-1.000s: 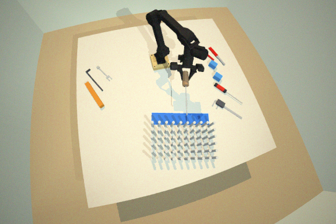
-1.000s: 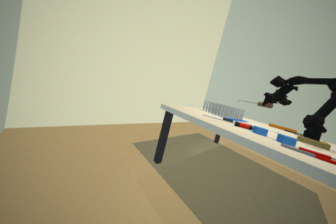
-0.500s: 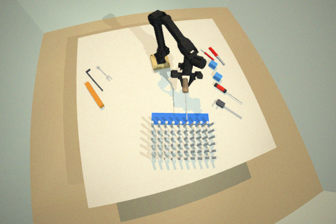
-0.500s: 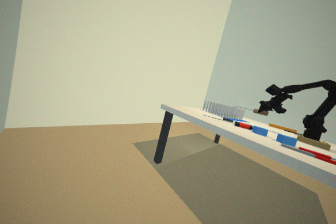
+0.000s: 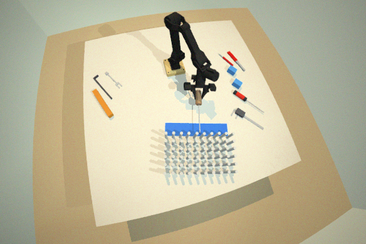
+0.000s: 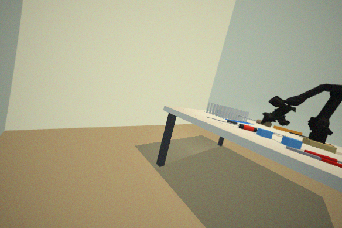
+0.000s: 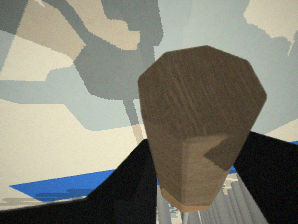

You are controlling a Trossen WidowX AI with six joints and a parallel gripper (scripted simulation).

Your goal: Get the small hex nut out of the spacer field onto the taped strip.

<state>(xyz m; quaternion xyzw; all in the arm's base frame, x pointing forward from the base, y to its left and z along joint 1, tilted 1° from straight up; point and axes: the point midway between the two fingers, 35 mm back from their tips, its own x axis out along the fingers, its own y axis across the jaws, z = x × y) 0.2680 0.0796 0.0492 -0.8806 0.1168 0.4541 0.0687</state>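
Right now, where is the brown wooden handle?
In the top view, the wooden handle sits in the gripper near the table's middle, just behind the blue strip.

Tool handle (image 7: 200, 125): brown wood, visible grain, matt. Tool shaft (image 5: 199, 120): thin pale metal. Spacers (image 5: 200, 154): grey metal. Strip (image 5: 175, 127): flat blue tape. Hand (image 5: 198, 92): matt black.

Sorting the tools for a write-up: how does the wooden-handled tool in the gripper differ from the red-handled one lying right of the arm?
The wooden-handled tool is clamped in the gripper; the red-handled tool lies loose on the mat. The wooden one has a stubby brown faceted handle; the other's is red with a black end. The wooden one's rod points at the blue strip; the red one's points away to the right. Both carry a thin metal rod.
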